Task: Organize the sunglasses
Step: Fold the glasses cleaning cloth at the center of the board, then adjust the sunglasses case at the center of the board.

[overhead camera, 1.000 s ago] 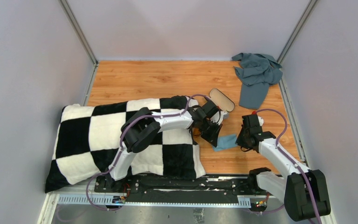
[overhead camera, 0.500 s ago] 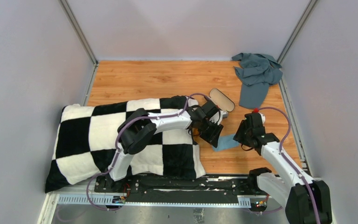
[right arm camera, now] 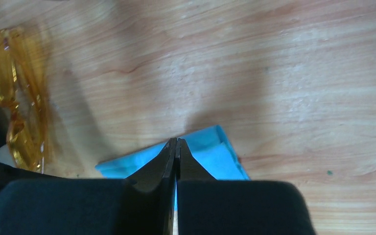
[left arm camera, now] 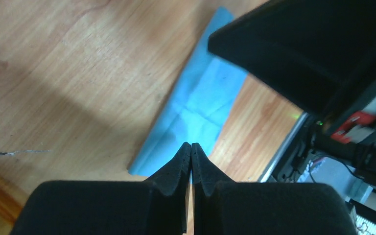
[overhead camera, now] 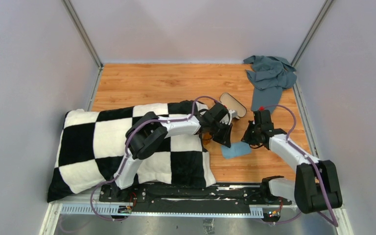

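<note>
The amber-orange sunglasses (right arm camera: 14,117) lie folded on the wood floor at the left edge of the right wrist view; in the top view my left arm partly hides them. My left gripper (overhead camera: 223,135) is shut and empty, just above the light-blue cloth (overhead camera: 236,150). Its tips (left arm camera: 191,145) hover over the cloth's (left arm camera: 196,110) back left edge. My right gripper (overhead camera: 251,137) is shut and empty, its tips (right arm camera: 176,140) over the cloth (right arm camera: 215,154), right of the sunglasses. The black case (overhead camera: 233,104) lies open behind both grippers, beige lining up.
A black-and-white checkered pillow (overhead camera: 127,147) fills the left of the floor under my left arm. A grey rag (overhead camera: 270,78) lies crumpled in the back right corner. Grey walls enclose the wood floor. A black part of the right arm (left arm camera: 313,49) fills the left wrist view's upper right.
My right gripper has moved from the cloth's right end toward the back and left, nearer the case. The cloth now lies flatter and more exposed. My left gripper shifted slightly toward the back.
</note>
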`<state>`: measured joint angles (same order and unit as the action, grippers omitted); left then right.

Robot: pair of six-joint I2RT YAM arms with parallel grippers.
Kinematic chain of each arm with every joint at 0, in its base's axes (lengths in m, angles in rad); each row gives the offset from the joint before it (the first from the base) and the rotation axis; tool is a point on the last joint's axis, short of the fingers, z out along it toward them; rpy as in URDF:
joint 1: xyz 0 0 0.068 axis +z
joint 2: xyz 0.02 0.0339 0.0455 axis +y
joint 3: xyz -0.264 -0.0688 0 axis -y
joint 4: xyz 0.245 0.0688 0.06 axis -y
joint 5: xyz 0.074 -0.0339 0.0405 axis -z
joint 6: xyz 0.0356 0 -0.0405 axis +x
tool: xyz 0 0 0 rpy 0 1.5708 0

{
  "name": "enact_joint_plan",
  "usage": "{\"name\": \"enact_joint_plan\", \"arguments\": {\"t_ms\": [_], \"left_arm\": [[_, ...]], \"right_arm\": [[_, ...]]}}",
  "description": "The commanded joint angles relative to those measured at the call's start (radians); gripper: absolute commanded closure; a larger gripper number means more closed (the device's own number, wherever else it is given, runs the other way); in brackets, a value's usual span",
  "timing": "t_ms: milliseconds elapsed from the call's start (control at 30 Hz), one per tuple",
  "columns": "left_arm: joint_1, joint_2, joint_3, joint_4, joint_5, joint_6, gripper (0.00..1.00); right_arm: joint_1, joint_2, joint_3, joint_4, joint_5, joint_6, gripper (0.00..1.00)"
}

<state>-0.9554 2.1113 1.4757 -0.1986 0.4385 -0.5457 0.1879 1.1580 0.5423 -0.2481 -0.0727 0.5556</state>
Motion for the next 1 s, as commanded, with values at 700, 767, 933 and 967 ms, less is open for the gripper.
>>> {"name": "enact_joint_plan", "arguments": {"t_ms": [700,767,933,967], "left_arm": [[0.021,-0.252,0.031,-0.155,-0.155,0.075,0.81],[0.047,-0.315,-0.001,-0.144,-0.158,0.06,0.79],[0.101,-0.426,-0.082,-0.138,-0.19,0.038,0.77],[0.11,-0.442,-0.095,-0.138,-0.196,0.034,0.77]], "right_arm": [[-0.093,0.066,0.253,-0.001,0.037,-0.071,0.61],[-0.093,0.139,0.303,0.003,0.022,-0.065,0.6],[-0.091,0.297,0.411,0.055,-0.106,-0.04,0.6],[-0.091,0.329,0.432,0.07,-0.136,-0.034,0.6]]}}
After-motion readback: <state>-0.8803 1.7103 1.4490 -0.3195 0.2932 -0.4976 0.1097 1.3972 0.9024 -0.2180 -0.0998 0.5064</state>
